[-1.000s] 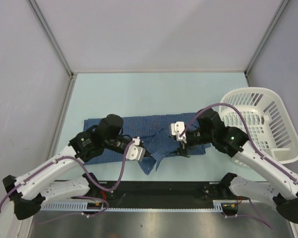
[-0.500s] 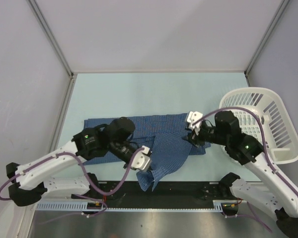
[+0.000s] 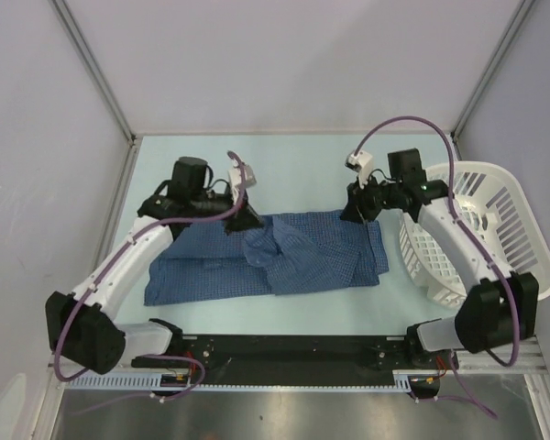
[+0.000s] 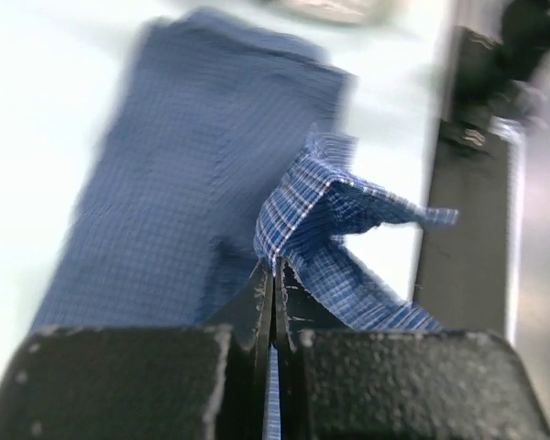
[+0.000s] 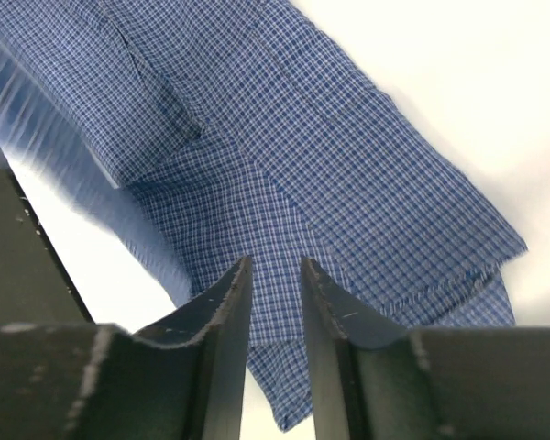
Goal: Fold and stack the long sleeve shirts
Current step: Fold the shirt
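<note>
One blue checked long sleeve shirt [image 3: 321,261] lies spread across the middle of the table. My left gripper [image 3: 243,223] is at the shirt's far edge, left of centre, and is shut on a raised fold of the cloth. In the left wrist view the pinched fold [image 4: 339,211] rises from the closed left gripper [image 4: 273,268]. My right gripper [image 3: 352,213] hovers over the shirt's far right edge. In the right wrist view its jaws [image 5: 275,268] stand slightly apart, with the shirt [image 5: 302,119] lying flat below and nothing between them.
A white slatted laundry basket [image 3: 495,215] stands at the right edge of the table, close behind my right forearm. A black rail [image 3: 293,353] runs along the near edge. Grey walls enclose the table on the left, far and right sides.
Both grippers have moved from the shirt's near side to its far edge, the left one taking the lifted cloth with it. The shirt now lies flatter and wider. The right jaws now stand apart.
</note>
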